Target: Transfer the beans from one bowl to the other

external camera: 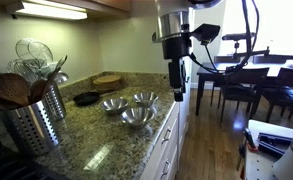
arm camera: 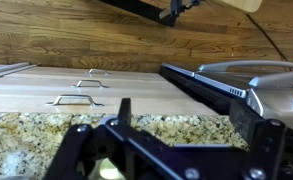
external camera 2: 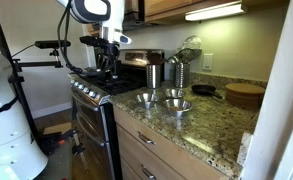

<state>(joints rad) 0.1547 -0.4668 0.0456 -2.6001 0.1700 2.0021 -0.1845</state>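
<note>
utensil holder [external camera: 41,115]: right up front in an exterior view. It's metal and stuffed with wooden spoons and a whisk.
counter [external camera: 96,145]: speckled granite, and the utensil holder, bowls, pan and cutting board sit on it.
front bowl [external camera: 136,116]: small, shiny metal, about mid-counter.
two back bowls: one [external camera: 113,103] and another [external camera: 144,98] sit just behind the front bowl. The three are bunched close in a triangle.
beans: honestly can't spot them. The bowls are too small and glary in both exterior views to say which one has them.
gripper [external camera: 177,93]: hangs pointing straight down off to the side of the bowls, around the counter's edge. It's above bowl height and touching nothing.
jaws: they're spread fully open. The wrist view only shows dark finger parts over the granite edge and some drawer fronts.
stove [external camera 2: 91,90]: butts up against the counter, roughly under the arm.
pan [external camera: 86,98]: black, just past the bowls.
cutting board [external camera: 107,80]: round, wooden, further back by the wall.
dining table [external camera: 256,72]: way back with dark chairs, on a wood floor.
</note>
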